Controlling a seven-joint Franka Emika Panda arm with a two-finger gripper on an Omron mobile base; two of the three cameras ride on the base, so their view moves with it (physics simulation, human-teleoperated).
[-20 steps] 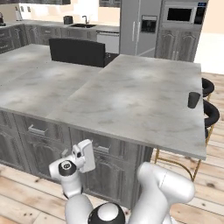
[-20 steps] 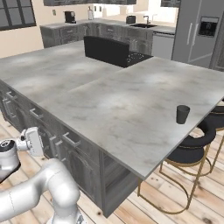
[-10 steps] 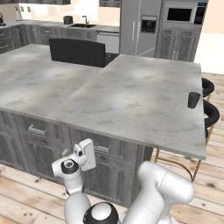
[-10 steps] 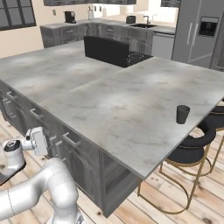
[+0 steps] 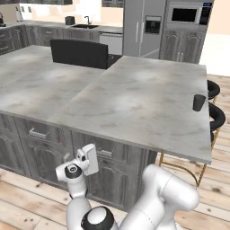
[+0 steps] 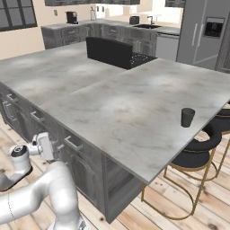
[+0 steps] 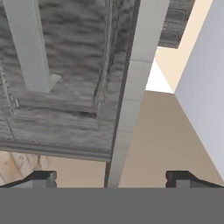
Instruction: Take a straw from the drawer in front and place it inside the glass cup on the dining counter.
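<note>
The gripper [image 7: 111, 177] stands with its jaws spread wide and nothing between them. In the left base view it [image 5: 87, 158] sits low, below the slab's front edge, just before the dark grey cabinet fronts.

The drawer [image 5: 101, 153] lies immediately ahead of the gripper, shut, its silver bar handle [image 5: 104, 153] just beside the hand on the far side. In the hand view a pale bar handle [image 7: 29, 46] crosses the grey wood-grain panel [image 7: 65, 70] above and to one side of the fingertips; which front it belongs to cannot be told. The straw cannot be made out.

The glass cup [image 5: 198, 102] stands upright on the dining counter [image 5: 134, 96], well above the gripper and far off to its right, near the slab's right edge; in the right base view it [image 6: 187, 117] sits close to that same edge.

Other items: a narrower drawer front with its own handle [image 5: 37, 133] to the gripper's left; a black cooktop block [image 5: 79, 53] far across the counter; dark stools [image 6: 197, 155] on gold legs under the far right overhang.

The counter's overhang hangs above the gripper; open wooden floor [image 5: 27, 193] lies below and behind it.
</note>
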